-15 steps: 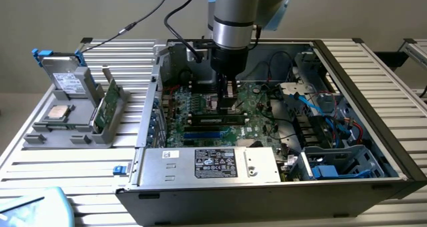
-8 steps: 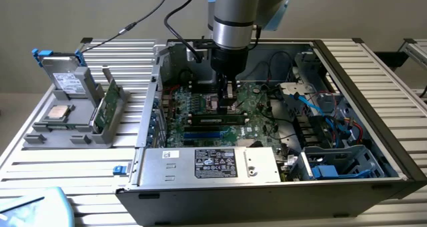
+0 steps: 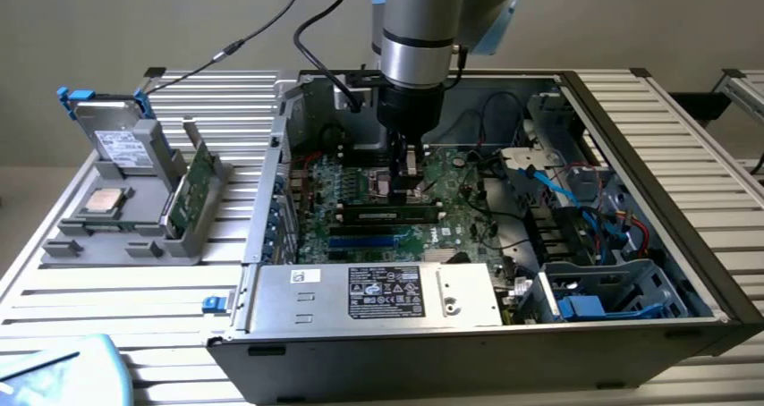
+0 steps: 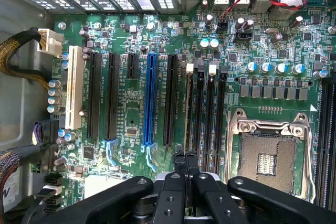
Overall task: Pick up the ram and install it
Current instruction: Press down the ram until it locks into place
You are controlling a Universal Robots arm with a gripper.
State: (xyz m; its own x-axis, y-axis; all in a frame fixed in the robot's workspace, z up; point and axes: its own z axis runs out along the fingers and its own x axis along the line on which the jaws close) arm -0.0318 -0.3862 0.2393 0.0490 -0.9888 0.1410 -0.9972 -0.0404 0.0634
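One claw (image 4: 186, 156) (tips together) at one ram (image 3: 388, 215) among four slots (image 4: 210, 114)

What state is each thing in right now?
hand: shut, right at the ram.
ram: upright in a memory slot.
processor socket: empty.
computer case: open.
green card: upright in the grey stand.

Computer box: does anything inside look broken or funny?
Nothing looks broken or spilled. One odd bit: the processor socket on the motherboard is empty, just a metal frame around bare contacts. The ram looks level in its slot, right under the shut gripper.
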